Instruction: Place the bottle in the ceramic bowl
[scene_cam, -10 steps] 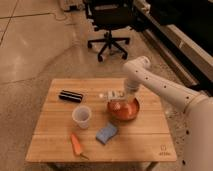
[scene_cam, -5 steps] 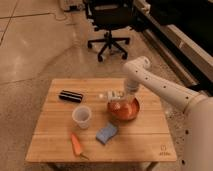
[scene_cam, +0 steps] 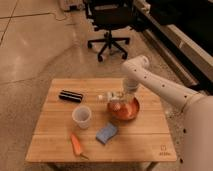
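A reddish-brown ceramic bowl (scene_cam: 125, 110) sits on the wooden table (scene_cam: 55, 140), right of centre. A clear bottle (scene_cam: 106, 96) with a white cap lies sideways over the bowl's back left rim, cap pointing left. My gripper (scene_cam: 120, 98) comes down from the white arm (scene_cam: 150, 82) on the right. It is opening at the bottle's body, right above the bowl. The fingertips are partly hidden behind the bottle and the bowl rim.
A black rectangular case (scene_cam: 70, 95) lies at the back left of the table. A clear plastic cup (scene_cam: 81, 116) stands left of the bowl. A blue sponge (scene_cam: 106, 132) and a carrot (scene_cam: 76, 144) lie in front. An office chair (scene_cam: 110, 25) stands behind the table.
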Controlling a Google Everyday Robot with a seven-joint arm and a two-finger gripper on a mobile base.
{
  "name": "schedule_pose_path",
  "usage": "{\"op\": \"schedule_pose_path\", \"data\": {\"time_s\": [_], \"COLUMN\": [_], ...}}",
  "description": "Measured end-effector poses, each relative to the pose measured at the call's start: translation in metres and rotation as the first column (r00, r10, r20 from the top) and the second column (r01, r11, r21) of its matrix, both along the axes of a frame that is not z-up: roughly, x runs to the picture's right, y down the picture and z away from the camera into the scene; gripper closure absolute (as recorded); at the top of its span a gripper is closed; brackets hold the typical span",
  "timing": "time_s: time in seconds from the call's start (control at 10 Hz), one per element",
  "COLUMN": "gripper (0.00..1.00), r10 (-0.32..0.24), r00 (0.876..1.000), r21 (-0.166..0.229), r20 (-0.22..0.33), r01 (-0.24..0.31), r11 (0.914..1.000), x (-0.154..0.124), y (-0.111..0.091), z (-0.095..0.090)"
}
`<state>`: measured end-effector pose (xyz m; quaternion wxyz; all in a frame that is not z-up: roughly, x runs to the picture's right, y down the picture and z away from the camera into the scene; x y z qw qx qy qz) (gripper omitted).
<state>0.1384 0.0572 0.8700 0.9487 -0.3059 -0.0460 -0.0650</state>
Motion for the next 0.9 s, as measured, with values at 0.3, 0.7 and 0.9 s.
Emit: {"op": "schedule_pose_path", "data": {"time_s": [0.3, 0.7, 0.9], "gripper": [0.2, 0.2, 0.2], "r10": [-0.013, 0.008, 0.016], "r00": [1.0, 1.0, 1.0], "r21": [-0.015, -0.027, -0.019], "r20": [0.016, 0.008, 0.003], "r01": [0.013, -0.008, -0.016], "r11": [0.9998, 0.9996, 0.9997], "x": [-0.002, -0.003, -0.005], "y": [0.001, -0.004, -0.01], "z": [-0.001, -0.008, -0.011]}}
